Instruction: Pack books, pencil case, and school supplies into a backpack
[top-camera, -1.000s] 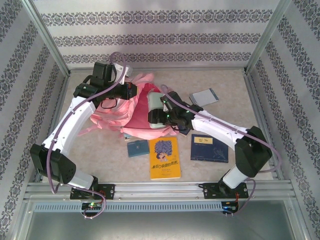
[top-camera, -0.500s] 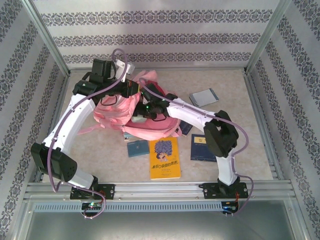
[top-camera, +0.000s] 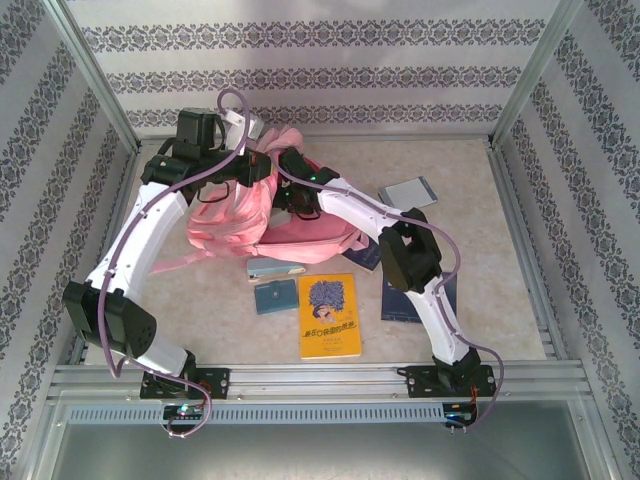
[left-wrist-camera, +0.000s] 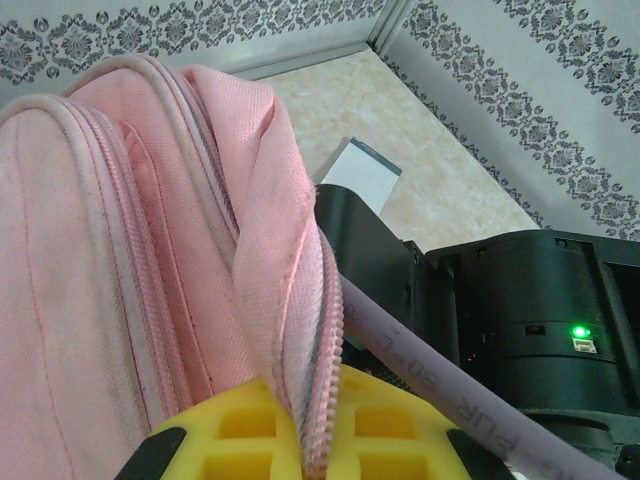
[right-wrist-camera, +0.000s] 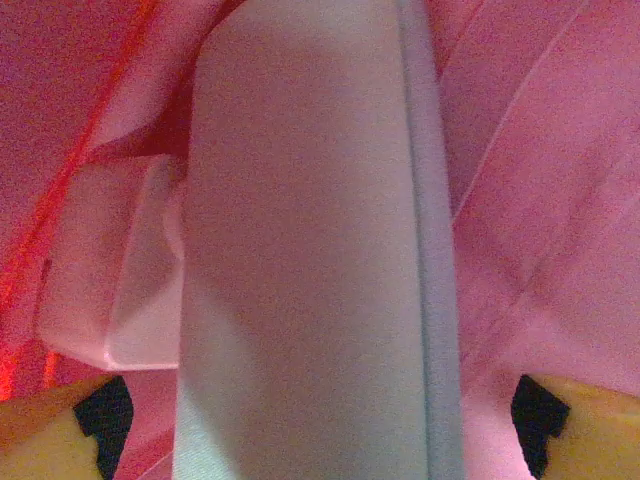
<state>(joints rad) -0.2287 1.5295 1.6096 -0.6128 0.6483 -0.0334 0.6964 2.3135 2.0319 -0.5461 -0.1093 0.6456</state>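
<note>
your right arm has swung in from the middle of the table (top-camera: 200, 310) and buried the right gripper (right-wrist-camera: 320, 415) inside the backpack (top-camera: 235, 215), which sits toward the far left corner. its jaws now stand wide with the pale pencil case (right-wrist-camera: 310, 200) loose between them, so that item looks delivered, while the left gripper (left-wrist-camera: 305, 435) stays pinched shut on the zip edge. you still have the yellow book (top-camera: 329, 315) by the near edge, the teal box (top-camera: 275, 296), a navy book (top-camera: 397, 300) and the grey notebook (top-camera: 408, 192) out on the beige top, boxed in by patterned wallpaper (top-camera: 320, 60).
</note>
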